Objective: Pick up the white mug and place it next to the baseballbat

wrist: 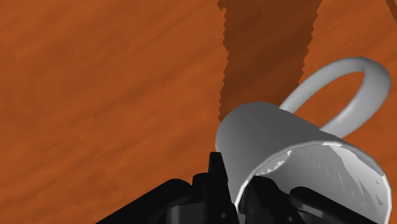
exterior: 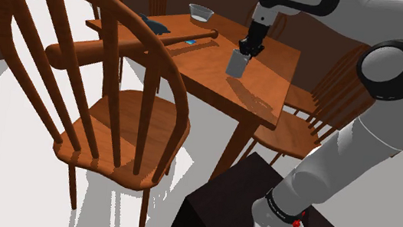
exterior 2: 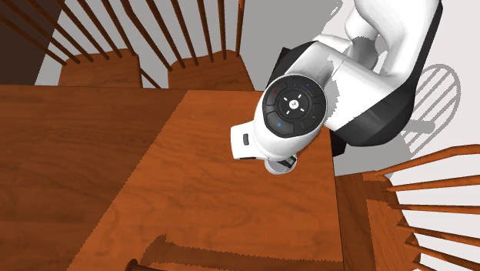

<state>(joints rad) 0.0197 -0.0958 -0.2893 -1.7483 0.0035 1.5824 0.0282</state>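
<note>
A white mug (exterior: 237, 63) hangs tilted just above the wooden table (exterior: 269, 77), its shadow falling on the tabletop below it. My gripper (exterior: 250, 46) is shut on it from above. In the wrist view the fingers (wrist: 219, 184) clasp the mug's wall (wrist: 280, 137) at the rim, with the handle loop pointing away from the hand. From the second exterior view the hand covers the mug (exterior 2: 281, 164), leaving a sliver visible. The brown baseball bat (exterior: 192, 37) lies across the table toward the shoulder view's left, about a hand's width from the mug.
A grey bowl (exterior: 201, 12) stands at the table's far edge. A dark blue object (exterior: 155, 25) and a small blue item (exterior: 190, 42) lie near the bat. A large wooden chair (exterior: 106, 122) fills the foreground, with more chairs (exterior: 299, 127) around the table.
</note>
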